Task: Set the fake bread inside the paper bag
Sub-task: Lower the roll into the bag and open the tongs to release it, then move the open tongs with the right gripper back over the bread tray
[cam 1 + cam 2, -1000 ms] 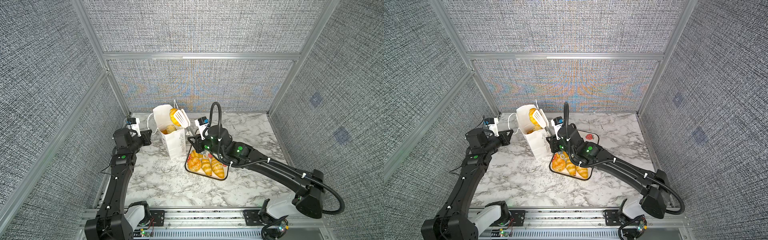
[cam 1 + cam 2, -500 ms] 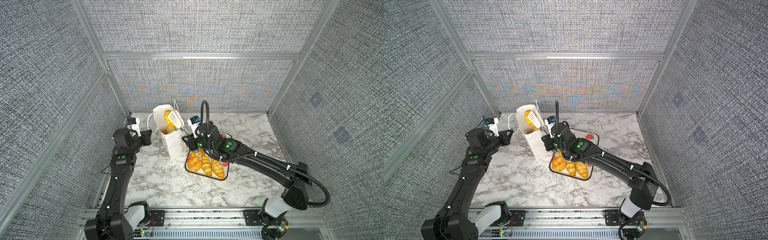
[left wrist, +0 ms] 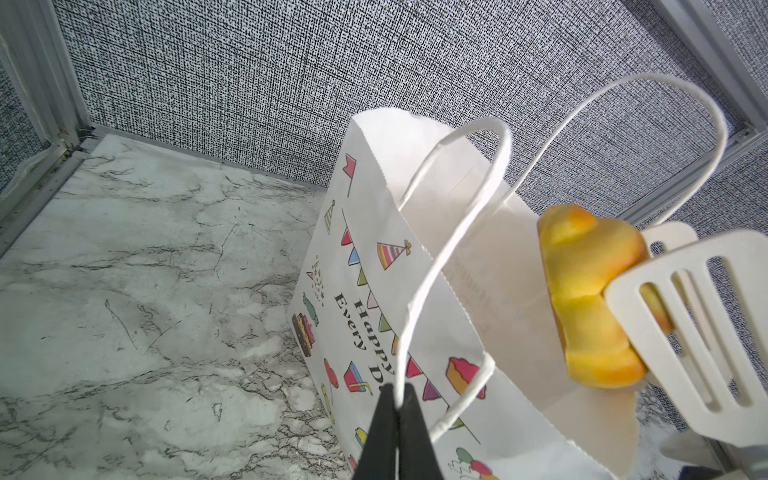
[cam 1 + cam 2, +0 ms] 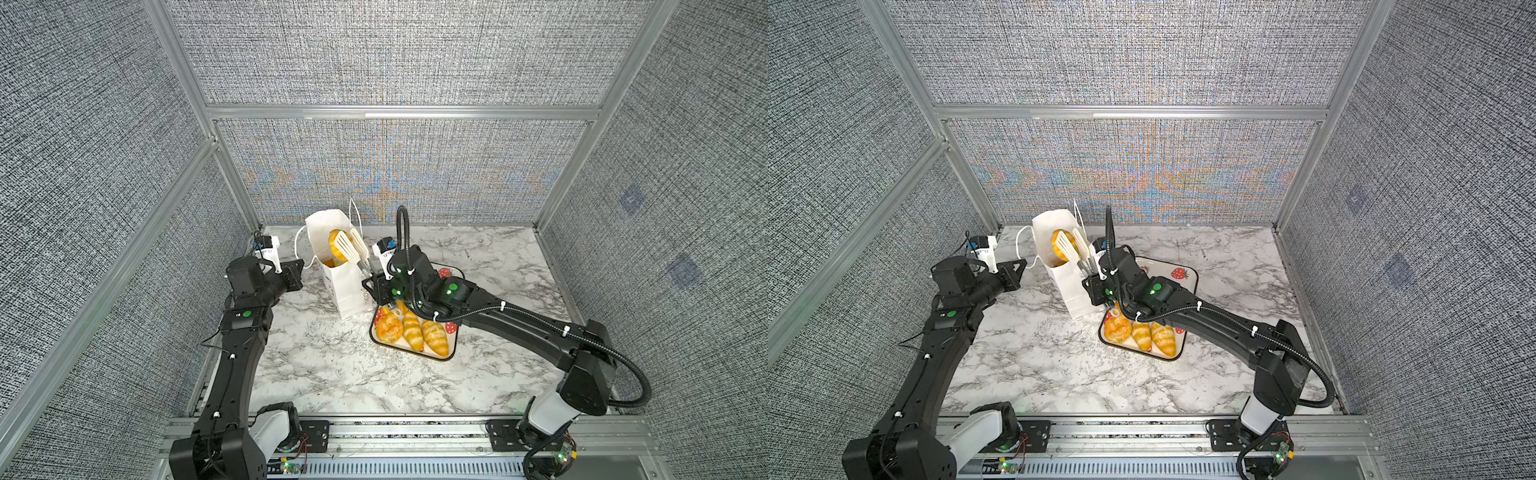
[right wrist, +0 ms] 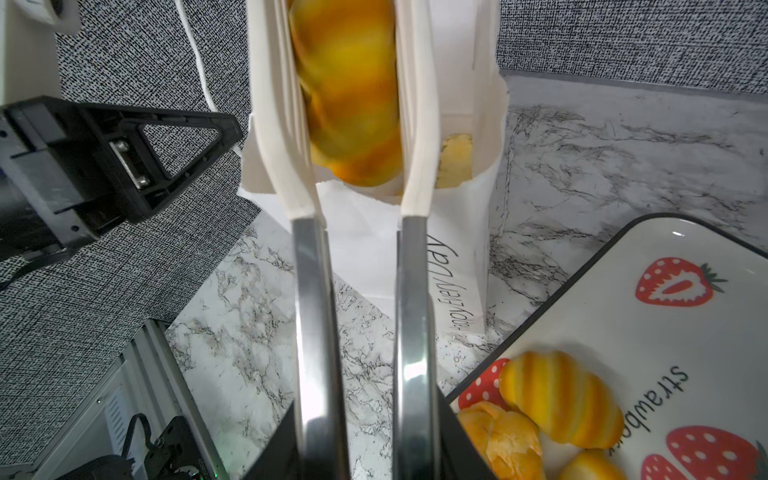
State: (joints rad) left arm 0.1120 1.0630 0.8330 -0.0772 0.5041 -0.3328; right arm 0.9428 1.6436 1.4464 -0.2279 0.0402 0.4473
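The white paper bag (image 4: pixel 347 291) (image 4: pixel 1077 293) (image 3: pixel 374 249) (image 5: pixel 374 257) stands upright near the back wall, its mouth open. My left gripper (image 4: pixel 301 263) (image 4: pixel 1023 263) (image 3: pixel 398 399) is shut on one of its cord handles (image 3: pixel 453 249). My right gripper (image 4: pixel 370 275) (image 4: pixel 1094 277) (image 5: pixel 365 415) holds the metal arms of tongs (image 4: pixel 349 246) (image 4: pixel 1074 245) (image 3: pixel 685 311) (image 5: pixel 316 311). Their white slotted heads have opened and are letting go of a piece of fake bread (image 4: pixel 333 242) (image 4: pixel 1058 241) (image 3: pixel 590 299) (image 5: pixel 349 91) at the bag's mouth. More bread (image 4: pixel 329 262) (image 5: pixel 455 162) lies inside the bag.
A strawberry-printed tray (image 4: pixel 415 352) (image 4: pixel 1144 351) (image 5: pixel 602 291) sits right of the bag, under my right arm, with several golden croissants and rolls (image 4: pixel 411 328) (image 4: pixel 1142 332) (image 5: pixel 557 395) on it. Woven wall panels and aluminium posts close in the marble table on three sides.
My right arm has carried the tongs and the bread leftwards and lower, from the bag's right edge to over its open mouth. The left arm has stayed still on the handle.
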